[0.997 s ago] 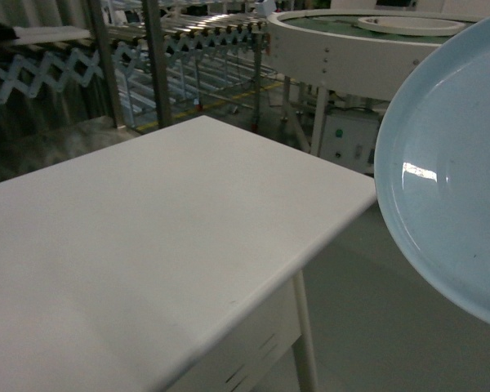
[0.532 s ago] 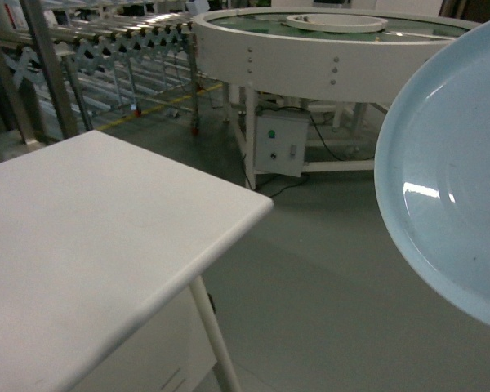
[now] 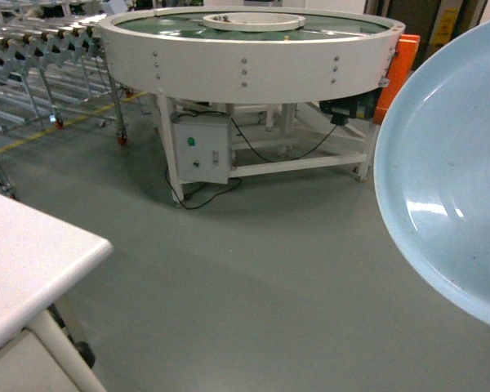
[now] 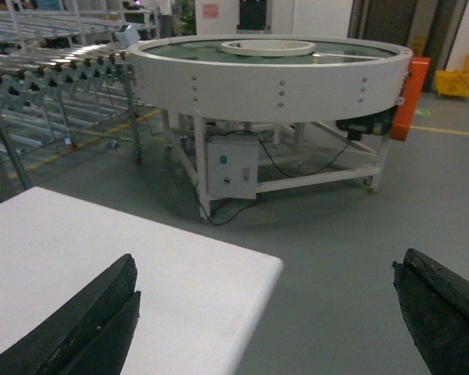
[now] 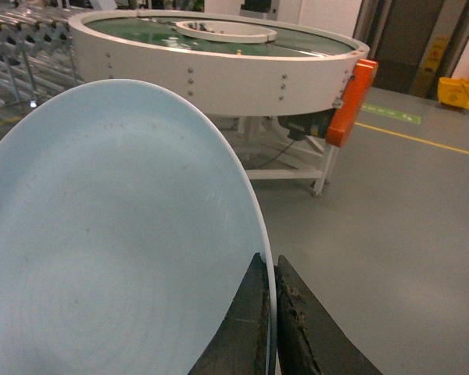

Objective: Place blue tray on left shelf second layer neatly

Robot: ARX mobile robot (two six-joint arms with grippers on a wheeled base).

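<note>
The blue tray (image 3: 449,180) is a pale blue round dish held up on edge at the right of the head view, its hollow side toward the camera. In the right wrist view my right gripper (image 5: 270,269) is shut on the blue tray's (image 5: 117,234) rim, one finger on each side. My left gripper (image 4: 266,262) is open and holds nothing. Its dark fingers (image 4: 102,312) hang wide apart over the corner of a white table (image 4: 102,234) and the floor. The left shelf is out of view.
A big round white conveyor table (image 3: 245,57) on legs stands ahead, with a grey control box (image 3: 200,151) and cables under it and an orange guard (image 3: 396,69). A roller conveyor (image 3: 33,41) runs at far left. The white table's corner (image 3: 24,253) is at lower left. Grey floor lies between.
The head view has swung right: the white table slid off to the left and the round conveyor came to the middle. The blue tray keeps its place in the view.
</note>
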